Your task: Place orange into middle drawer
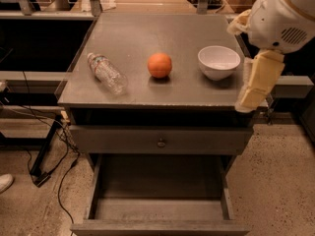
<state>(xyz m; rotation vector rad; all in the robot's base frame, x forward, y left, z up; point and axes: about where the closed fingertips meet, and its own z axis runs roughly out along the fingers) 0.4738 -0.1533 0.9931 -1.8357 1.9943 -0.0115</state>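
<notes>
Orange (159, 65) well apart from right-edge pincer (253, 88)

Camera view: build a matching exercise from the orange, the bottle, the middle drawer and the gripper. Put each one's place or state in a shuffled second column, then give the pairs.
1. orange
2. bottle
3. middle drawer
4. gripper

A. pulled open, below the knobbed drawer front
B. lying on its side, left on the cabinet top
C. hanging beside the cabinet's right edge
D. middle of the cabinet top, left of the white bowl

Pairs: 1-D, 2-B, 3-A, 4-C.
</notes>
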